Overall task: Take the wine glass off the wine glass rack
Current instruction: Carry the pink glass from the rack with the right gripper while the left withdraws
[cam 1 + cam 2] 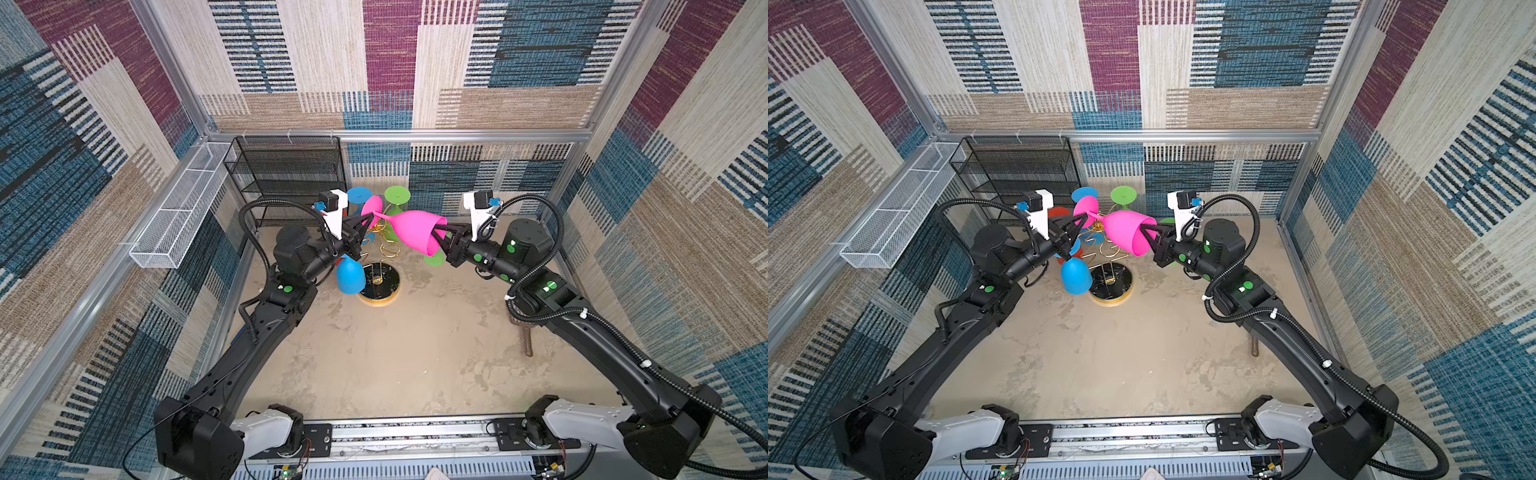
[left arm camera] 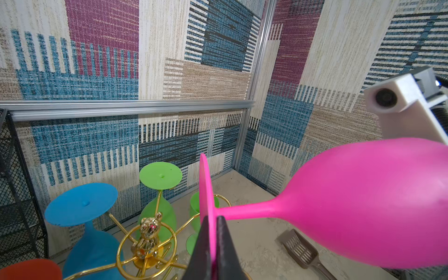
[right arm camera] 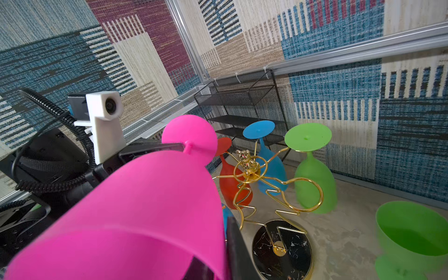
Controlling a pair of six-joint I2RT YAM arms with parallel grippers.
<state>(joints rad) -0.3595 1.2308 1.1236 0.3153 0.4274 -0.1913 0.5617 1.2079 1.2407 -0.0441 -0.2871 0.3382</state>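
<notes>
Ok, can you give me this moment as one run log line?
left claw: shut on pink wine glass foot | right claw: shut on its bowl rim | glass: level, off wine glass rack

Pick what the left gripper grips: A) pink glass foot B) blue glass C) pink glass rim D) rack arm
A: in the left wrist view the left gripper is shut on the foot of the pink glass; the right gripper holds its rim.

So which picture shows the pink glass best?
A top view: the pink wine glass shows whole, foot to rim. The left wrist view cuts off its rim; the right wrist view shows mostly its bowl.
</notes>
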